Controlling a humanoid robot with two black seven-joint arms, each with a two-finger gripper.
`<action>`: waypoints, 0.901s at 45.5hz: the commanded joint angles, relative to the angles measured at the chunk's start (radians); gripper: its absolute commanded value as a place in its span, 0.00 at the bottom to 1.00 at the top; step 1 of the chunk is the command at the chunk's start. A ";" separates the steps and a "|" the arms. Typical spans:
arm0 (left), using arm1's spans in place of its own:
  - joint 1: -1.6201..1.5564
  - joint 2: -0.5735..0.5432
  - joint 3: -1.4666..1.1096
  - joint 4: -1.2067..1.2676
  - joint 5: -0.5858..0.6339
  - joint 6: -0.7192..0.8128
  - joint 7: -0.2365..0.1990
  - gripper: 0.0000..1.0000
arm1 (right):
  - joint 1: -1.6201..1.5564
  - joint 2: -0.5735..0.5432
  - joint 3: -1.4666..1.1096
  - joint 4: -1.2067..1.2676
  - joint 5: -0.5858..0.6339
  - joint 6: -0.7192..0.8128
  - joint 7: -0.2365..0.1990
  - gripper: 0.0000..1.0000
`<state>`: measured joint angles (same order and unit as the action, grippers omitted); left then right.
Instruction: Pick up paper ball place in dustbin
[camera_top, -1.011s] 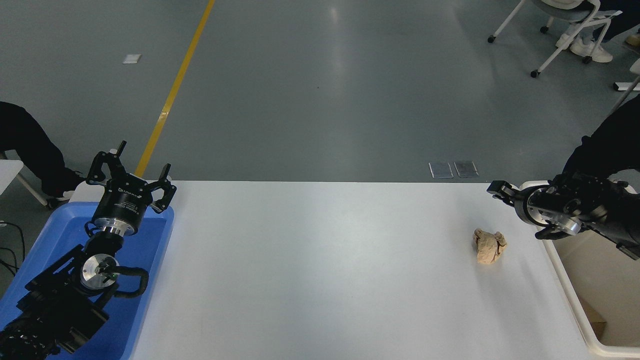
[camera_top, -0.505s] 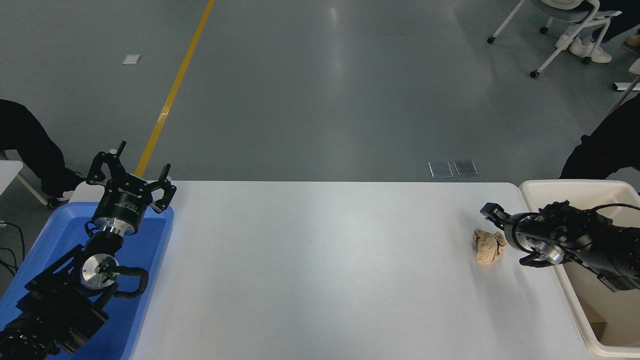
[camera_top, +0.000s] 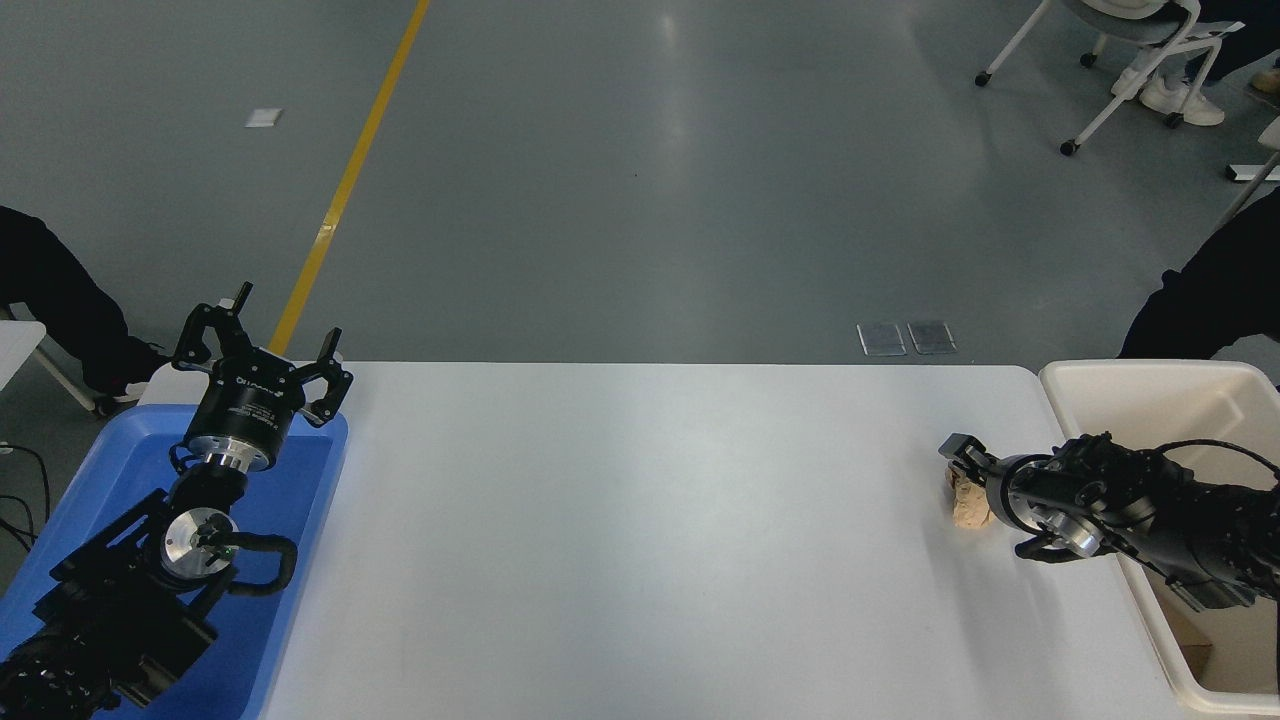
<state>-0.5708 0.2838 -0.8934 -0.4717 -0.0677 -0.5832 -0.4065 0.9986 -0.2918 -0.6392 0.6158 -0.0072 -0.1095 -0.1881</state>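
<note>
Now | right claw (camera_top: 975, 490) over paper ball (camera_top: 966, 508) | dustbin (camera_top: 1140, 378) beside

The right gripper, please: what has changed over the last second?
The right gripper came down and leftward from above the dustbin onto the paper ball, which hasn't moved. A grasp isn't clear. The left gripper stayed parked over the blue tray.

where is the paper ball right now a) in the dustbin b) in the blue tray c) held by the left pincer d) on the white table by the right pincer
d: the paper ball lies on the white table, with the right pincer partly over it.
</note>
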 joint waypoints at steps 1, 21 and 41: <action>0.000 0.000 0.001 0.001 0.000 -0.001 0.000 0.99 | -0.021 0.017 0.003 -0.011 0.003 -0.039 0.002 0.92; 0.000 0.000 -0.001 0.001 0.000 -0.001 0.000 0.99 | -0.012 0.034 0.003 0.025 -0.013 -0.044 0.006 0.00; -0.001 0.000 -0.001 -0.001 -0.001 -0.001 0.000 0.99 | 0.230 -0.118 -0.128 0.237 -0.016 -0.030 0.004 0.00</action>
<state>-0.5718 0.2838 -0.8939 -0.4716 -0.0683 -0.5845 -0.4065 1.0668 -0.3144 -0.6737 0.6960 -0.0200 -0.1495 -0.1827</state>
